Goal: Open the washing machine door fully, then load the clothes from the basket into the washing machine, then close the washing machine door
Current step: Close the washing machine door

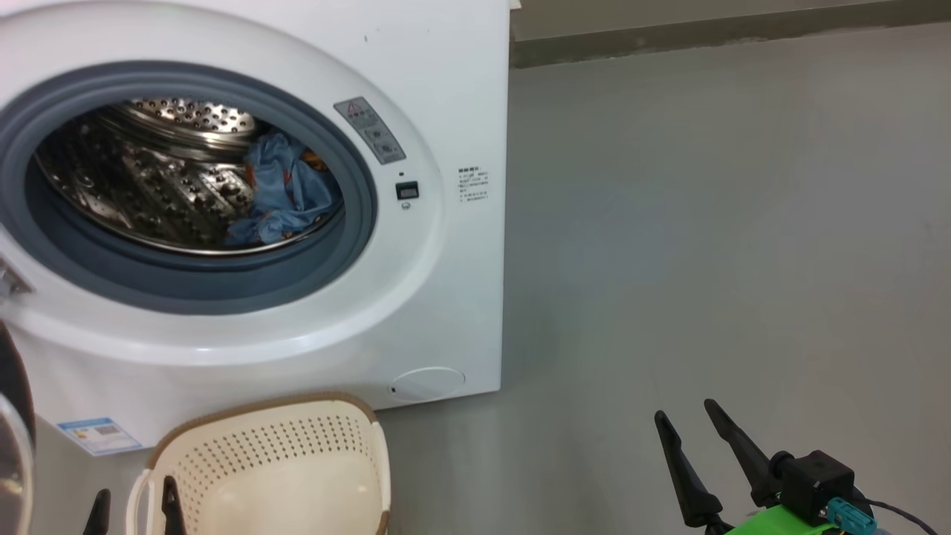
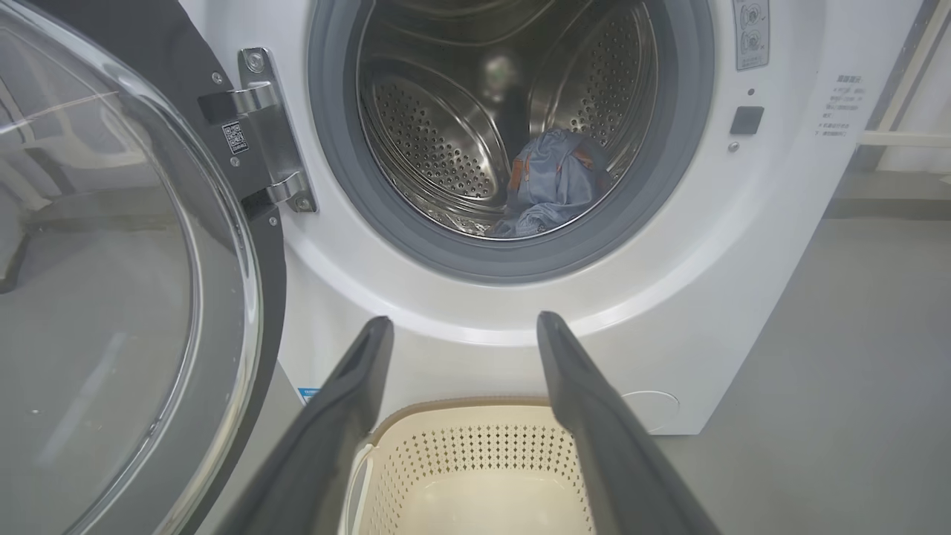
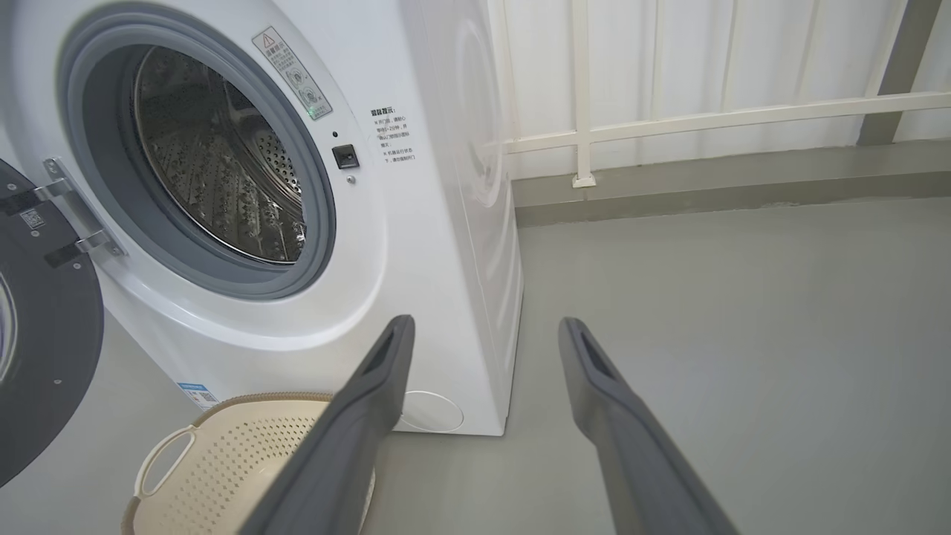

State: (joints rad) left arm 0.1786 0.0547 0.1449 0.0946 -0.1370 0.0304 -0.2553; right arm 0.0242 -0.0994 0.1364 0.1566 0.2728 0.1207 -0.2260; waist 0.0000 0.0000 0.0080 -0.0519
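Lying in the drum, clothes sit well beyond both spread jaws.

Below the left gripper sits the basket, the washing machine just beyond it; the clothes lie in the drum ahead, the washing machine door hangs to the gripper's left.

I see a smooth grey floor that takes the whole right part of the head view. At its far edge runs a low, darker kerb. On this kerb stands a white railing of thin upright bars crossed by one horizontal bar. A grey post rises near its right end.
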